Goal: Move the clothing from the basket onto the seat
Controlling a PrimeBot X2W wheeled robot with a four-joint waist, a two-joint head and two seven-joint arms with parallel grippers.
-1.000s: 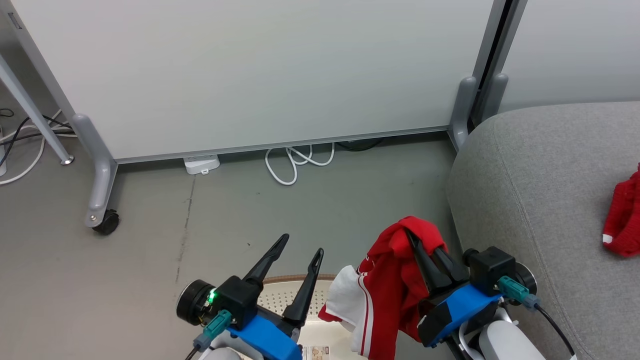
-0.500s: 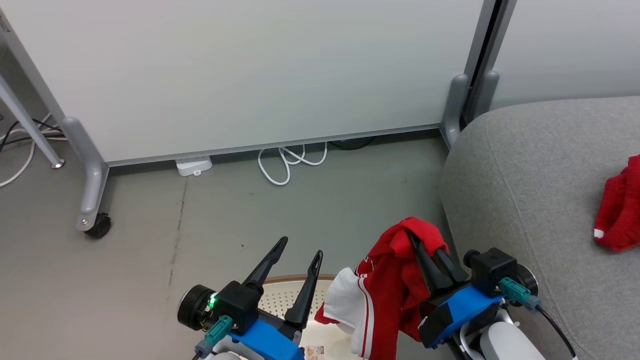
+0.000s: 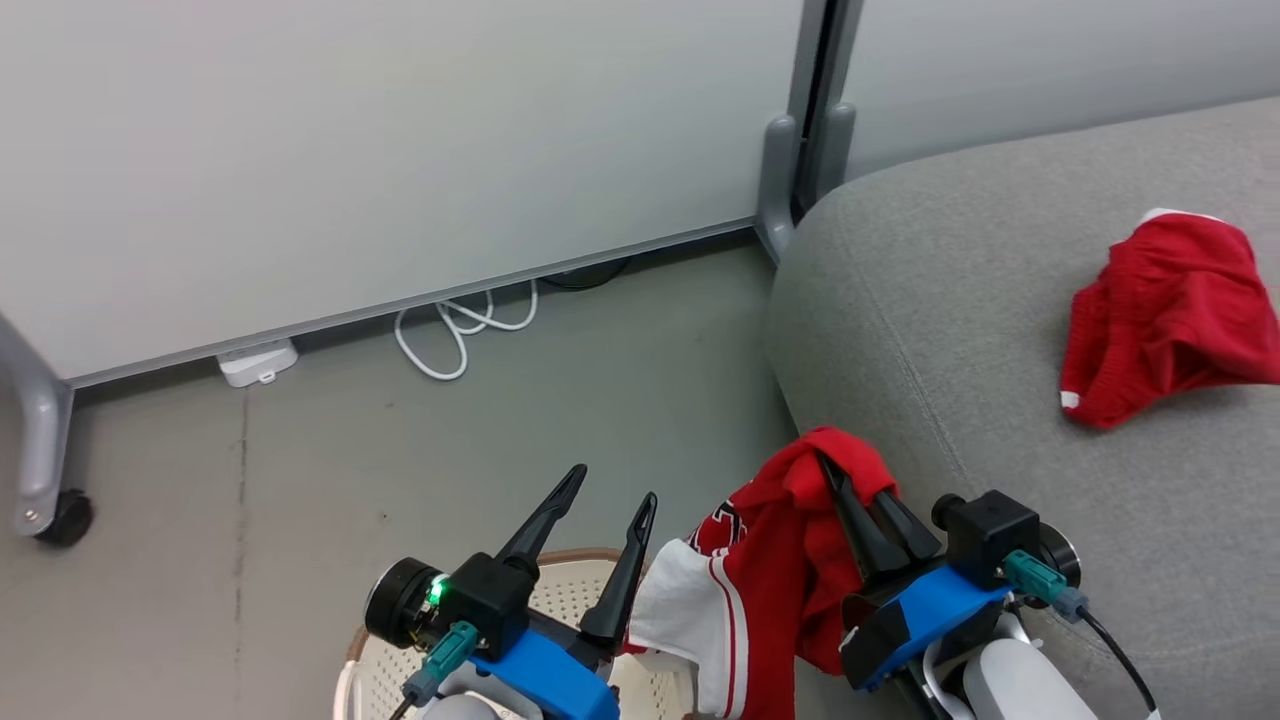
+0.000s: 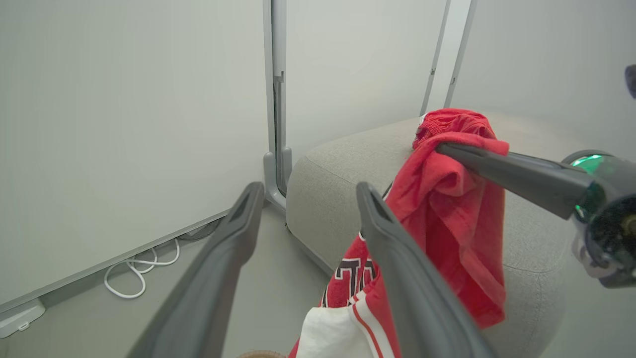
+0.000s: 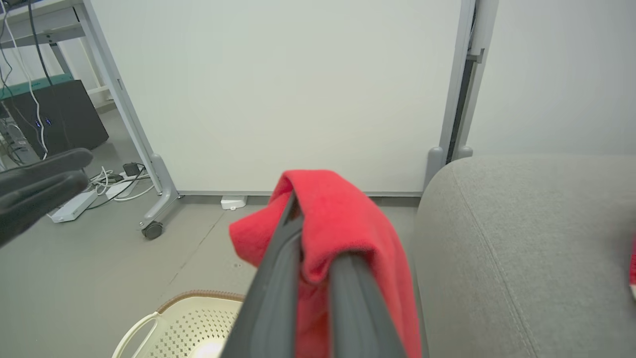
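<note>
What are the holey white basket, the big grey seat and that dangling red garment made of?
Basket: probably moulded plastic, smooth cream, with regular punched holes and a brown rim band.
Seat: woven upholstery fabric, matte and textured, with a stitched seam.
Red garment: soft cloth, possibly a knit, matte; it hangs in limp folds.
</note>
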